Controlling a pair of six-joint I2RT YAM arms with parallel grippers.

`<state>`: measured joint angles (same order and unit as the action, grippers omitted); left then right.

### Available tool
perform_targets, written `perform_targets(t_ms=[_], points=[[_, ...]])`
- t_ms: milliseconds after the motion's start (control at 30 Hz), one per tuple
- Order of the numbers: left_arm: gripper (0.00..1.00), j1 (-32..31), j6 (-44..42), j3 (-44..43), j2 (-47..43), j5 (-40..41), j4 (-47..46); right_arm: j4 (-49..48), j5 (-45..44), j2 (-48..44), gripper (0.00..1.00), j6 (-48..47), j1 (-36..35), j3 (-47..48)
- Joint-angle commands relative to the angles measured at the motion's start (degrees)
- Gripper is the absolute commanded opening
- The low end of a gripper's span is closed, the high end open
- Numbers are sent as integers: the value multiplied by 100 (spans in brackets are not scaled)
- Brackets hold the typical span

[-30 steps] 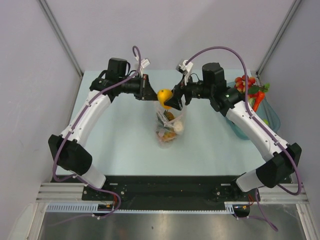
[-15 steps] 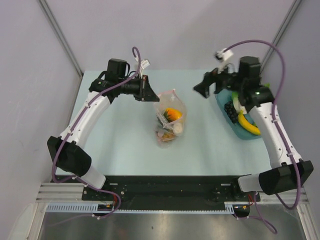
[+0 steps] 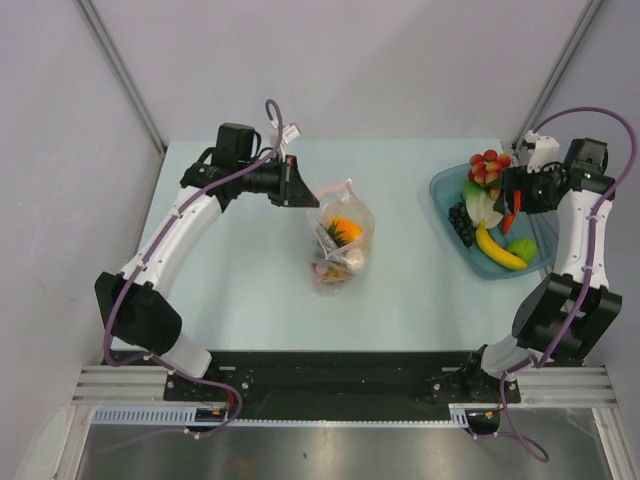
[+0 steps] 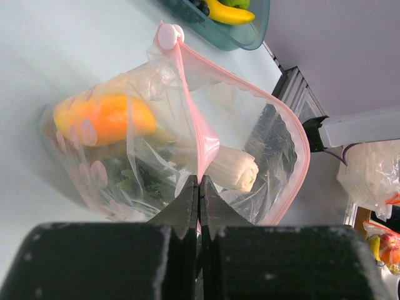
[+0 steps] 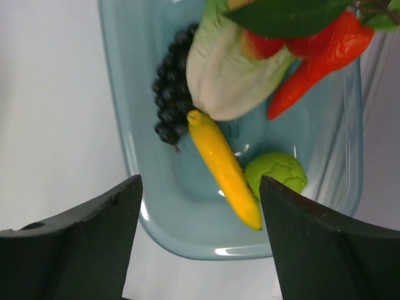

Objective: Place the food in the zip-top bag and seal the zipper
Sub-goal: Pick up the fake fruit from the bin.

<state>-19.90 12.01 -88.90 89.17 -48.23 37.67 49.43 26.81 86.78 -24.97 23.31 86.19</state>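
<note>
The left gripper [image 4: 199,187] is clamped on the zipper [image 4: 195,128] of the zip-top bag [image 3: 341,236], which lies mid-table [image 3: 230,270] containing the orange [image 4: 103,119]. The right gripper [image 5: 199,187] hangs with jaws apart and empty above the banana [image 5: 225,169] in the teal bowl [image 5: 119,106].

We see a clear bag [image 4: 250,134] with little pink marks and a pink zipper [image 4: 195,122]. The orange fruit [image 4: 103,117] is bright orange. The bowl [image 5: 187,234] is blue-green, with a yellow banana [image 5: 224,169], dark grapes [image 5: 172,100], a green ball [image 5: 275,173] and a red-orange carrot [image 5: 312,62].
</note>
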Motion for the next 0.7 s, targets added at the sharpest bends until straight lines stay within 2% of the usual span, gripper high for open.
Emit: perform_targets(t_ms=[0, 133, 400, 567, 633, 667], points=[[0, -14, 38, -66, -22, -143, -225, 971, -1193, 715, 77, -1869, -37, 554], [0, -14, -6, -39, 31, -169, -243, 1201, -1994, 1437, 74, -2117, -46, 890], [0, -5, -23, -136, 180, -108, -260, 411, -3136, 2053, 71, -695, -327, 838], [0, 48, -41, -154, 207, -90, -199, 172, -3506, 2220, 78, -412, -441, 530], [0, 74, -41, -154, 215, -82, -190, 76, -3559, 2282, 87, -394, -441, 469], [0, 74, -41, -154, 215, -82, -190, 23, -3629, 2282, 89, -394, -424, 373]])
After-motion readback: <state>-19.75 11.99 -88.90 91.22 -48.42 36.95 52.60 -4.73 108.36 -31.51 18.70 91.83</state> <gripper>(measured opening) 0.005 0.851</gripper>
